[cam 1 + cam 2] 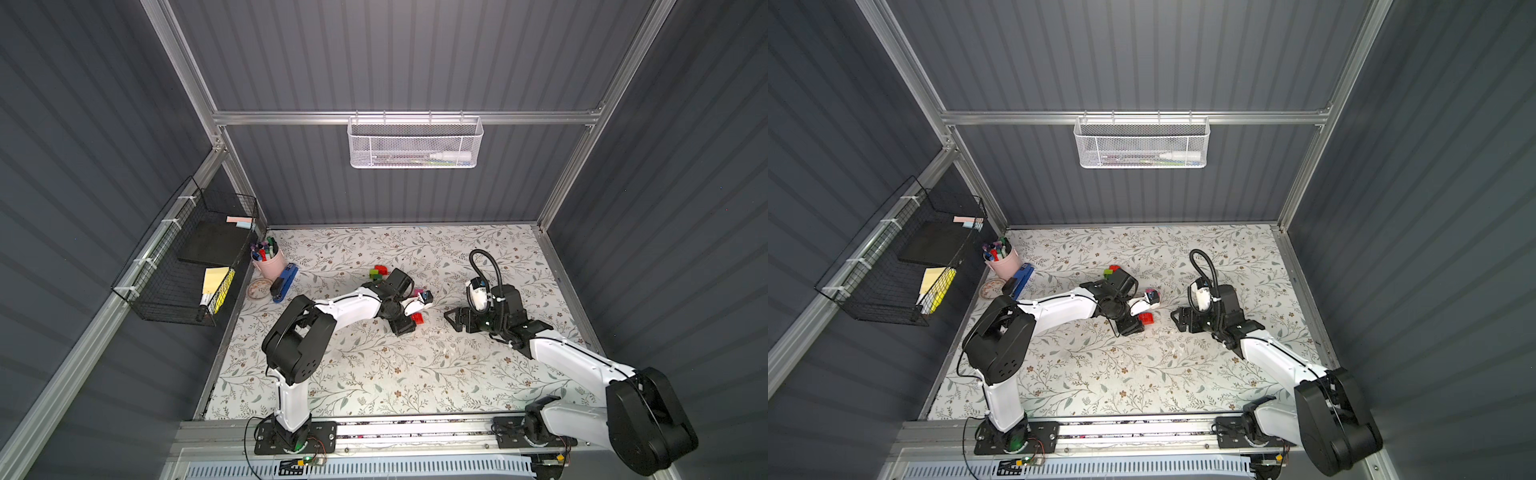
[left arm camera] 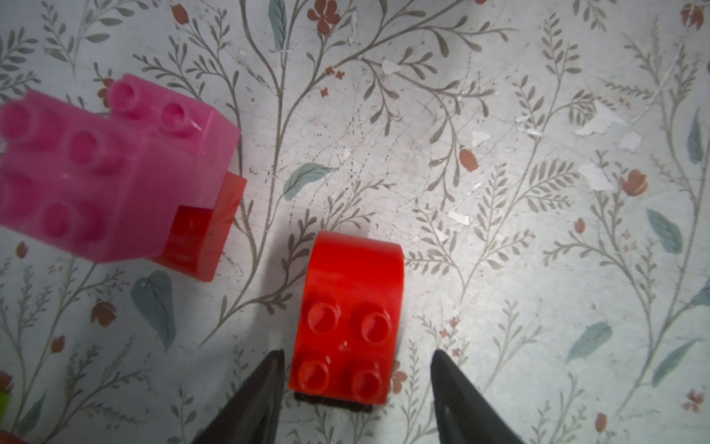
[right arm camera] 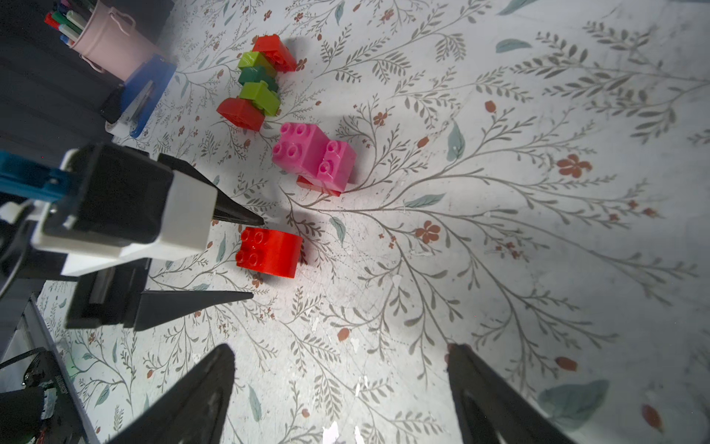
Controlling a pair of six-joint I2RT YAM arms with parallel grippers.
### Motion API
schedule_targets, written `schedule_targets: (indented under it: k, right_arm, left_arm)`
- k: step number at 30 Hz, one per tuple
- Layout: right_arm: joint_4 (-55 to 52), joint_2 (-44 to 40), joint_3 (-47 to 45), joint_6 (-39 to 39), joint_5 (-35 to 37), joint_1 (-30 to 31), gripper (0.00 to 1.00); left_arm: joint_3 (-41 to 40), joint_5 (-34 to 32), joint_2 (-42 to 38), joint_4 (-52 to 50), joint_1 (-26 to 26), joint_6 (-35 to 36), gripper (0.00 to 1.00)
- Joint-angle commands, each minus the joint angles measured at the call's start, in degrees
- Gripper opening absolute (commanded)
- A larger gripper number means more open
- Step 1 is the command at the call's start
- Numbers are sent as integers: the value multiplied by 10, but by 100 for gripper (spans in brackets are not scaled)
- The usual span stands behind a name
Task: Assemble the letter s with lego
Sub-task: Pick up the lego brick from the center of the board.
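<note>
Red and glossy, the curved lego brick point(image 2: 347, 319) lies on the floral bench point(image 2: 538, 192) right between the tips of the left gripper point(image 2: 359, 355). Its studded face is turned toward that gripper and its rounded end points away from it. Its long axis therefore runs along the gripper's line of reach, and the jaws bracket its short width. The jaws stand apart. One tip is almost against the brick's side and a clear gap shows at the other, so nothing is held yet.

The right wrist view shows the same layout, with the brick's studded end point(image 3: 269, 251) sitting just at the two dark tips. The pink block point(image 3: 313, 157), perched on a red piece, stands near the brick. The row of red, lime and dark green bricks point(image 3: 257, 80) lies farther off.

The right gripper point(image 3: 342, 351) is spread wide and empty, and it sits farther from the brick than the left one. By this layout the left arm is the one placed to take the brick, and a straight squeeze across its width should do it.
</note>
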Motion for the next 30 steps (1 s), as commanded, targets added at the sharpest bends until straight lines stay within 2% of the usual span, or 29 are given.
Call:
schedule_targets:
  k: [1, 8, 19, 30]
  right_arm:
    - [9, -14, -3, 16, 5, -5, 89]
    - [6, -15, -2, 14, 4, -10, 89]
    - [-3, -24, 0, 11, 2, -17, 89]
    - [-26, -53, 17, 3, -5, -39, 89]
  left_arm:
    - [15, -2, 11, 5, -3, 12, 59]
    - [14, -1, 13, 5, -3, 18, 43]
    - [31, 8, 11, -25, -4, 38, 29]
    - [199, 40, 21, -180, -3, 90, 28]
